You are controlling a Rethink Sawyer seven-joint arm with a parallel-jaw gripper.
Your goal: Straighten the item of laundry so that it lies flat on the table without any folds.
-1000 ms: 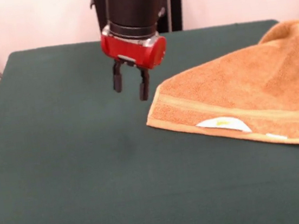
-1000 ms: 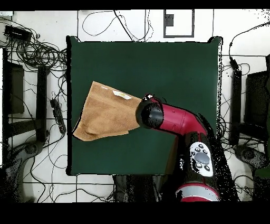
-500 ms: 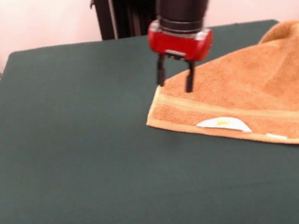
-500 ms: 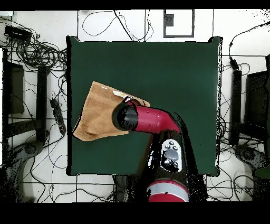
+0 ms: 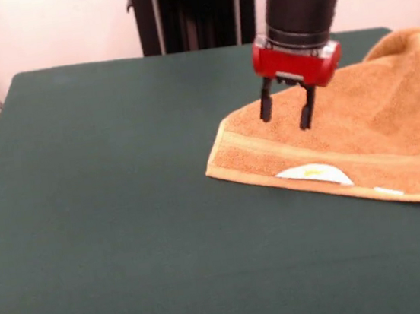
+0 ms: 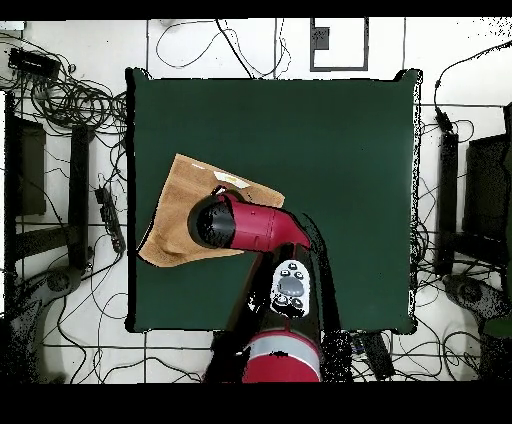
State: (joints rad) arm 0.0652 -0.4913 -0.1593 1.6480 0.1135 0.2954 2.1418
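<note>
Front view: orange-tan towel (image 5: pixel 345 136) lies on the dark green table (image 5: pixel 110 215) at the picture's right side, reaching the right edge. It is folded over on itself, roughly triangular, with a long straight hem facing the camera and a pointed corner on the left. A paler woven band runs parallel to that near hem. White label with yellow print (image 5: pixel 313 174) sits on the near edge, curled up a bit. The far right corner of the towel is bunched and raised, near the table's far right edge. Red and black arm (image 5: pixel 302 0) comes down from the top. Gripper (image 5: pixel 286 111) hangs over the towel's left part; jaws parted, two black fingers with a clear gap between them, nothing held. Tips look well above the cloth, not touching. Black pedestal at the top behind the table, cables at the left edge.

Overhead view: towel (image 6: pixel 170 225) is at the table's (image 6: pixel 330 140) left side, its lower left corner at the table edge or slightly over it. Folded, not flat. Label (image 6: pixel 230 179) shows at the towel's upper edge. The arm (image 6: pixel 255 228) reaches from the bottom and its wrist covers the towel's right half; jaws hidden under the wrist here. Cables and floor tiles around the table
</note>
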